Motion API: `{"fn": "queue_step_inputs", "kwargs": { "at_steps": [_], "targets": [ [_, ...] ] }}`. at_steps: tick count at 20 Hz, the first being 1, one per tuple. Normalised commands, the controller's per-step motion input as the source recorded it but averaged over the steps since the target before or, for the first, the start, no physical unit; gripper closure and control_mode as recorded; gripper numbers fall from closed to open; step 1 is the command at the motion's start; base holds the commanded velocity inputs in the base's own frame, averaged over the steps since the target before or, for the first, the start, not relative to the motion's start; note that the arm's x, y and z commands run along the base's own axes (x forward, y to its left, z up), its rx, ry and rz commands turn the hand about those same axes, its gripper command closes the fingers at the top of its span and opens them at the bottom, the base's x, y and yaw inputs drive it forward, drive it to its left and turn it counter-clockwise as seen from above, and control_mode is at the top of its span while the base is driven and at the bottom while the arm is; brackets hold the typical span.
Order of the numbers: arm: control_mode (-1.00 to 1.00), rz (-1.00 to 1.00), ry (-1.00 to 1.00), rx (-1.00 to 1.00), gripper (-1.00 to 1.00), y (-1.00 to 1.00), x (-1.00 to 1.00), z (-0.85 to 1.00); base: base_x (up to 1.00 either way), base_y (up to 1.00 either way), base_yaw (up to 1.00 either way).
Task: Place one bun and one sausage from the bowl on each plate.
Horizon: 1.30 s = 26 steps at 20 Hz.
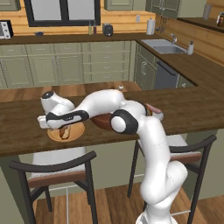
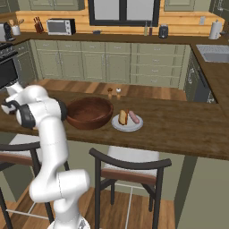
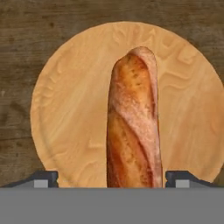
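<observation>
**Inspector A:** Counter first, left base view. Dark wooden counter (image 1: 26, 131) runs across the frame, two stools with pale seats tucked under its near edge. Tan wooden plate (image 1: 65, 132) sits on it at the left, with a bun (image 1: 65, 131) lying on it, mostly covered by the hand. Gripper (image 1: 59, 127) hangs directly over that plate. The bowl (image 1: 103, 121) is just right of the plate, largely hidden by the arm. Behind: sage-green cabinets, a window, a steel sink at the far right.

**Inspector B:** Right base view?

**Inspector A:** Same counter. Bowl (image 2: 89, 112) stands left of centre, dark reddish-brown; I cannot see any contents from this angle. Just right of it, touching or nearly so, the grey-white plate (image 2: 127, 124) carries one bun (image 2: 122, 117) and one sausage (image 2: 133, 117) side by side. Two small shakers stand at the far edge behind the bowl. Microwave and knife block on the far worktop, left.

**Inspector B:** Hand view, and the pincer?

**Inspector A:** Tan plate (image 3: 65, 109) seen from above on the dark wood grain. Bun (image 3: 133, 122) lies along its middle, golden-brown crust, paler and pinkish along its right side. Both fingertips (image 3: 43, 178) stand well clear of the bun on either side: pincer released, grasping nothing.
</observation>
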Motion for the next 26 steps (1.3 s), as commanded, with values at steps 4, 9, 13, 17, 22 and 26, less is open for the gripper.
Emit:
{"fn": "queue_step_inputs", "kwargs": {
  "at_steps": [4,9,13,17,22,26],
  "targets": [
    [-1.00,0.00,0.00,-0.01,-1.00,-0.66,-0.43,0.78,0.00,0.00,0.00],
    [-1.00,0.00,0.00,-0.12,-1.00,-0.78,-0.49,0.49,0.00,0.00,0.00],
    [-1.00,-0.01,0.00,-0.11,-1.00,-0.96,-0.41,0.54,0.00,0.00,0.00],
    [-1.00,-0.03,0.00,0.00,-1.00,-0.97,-0.06,0.80,0.00,0.00,0.00],
    [-1.00,0.00,0.00,0.04,-1.00,-1.00,0.00,0.51,0.00,0.00,0.00],
    [-1.00,0.03,0.02,0.15,-1.00,-1.00,0.32,0.00,0.00,0.00,0.00]
  ]
}}
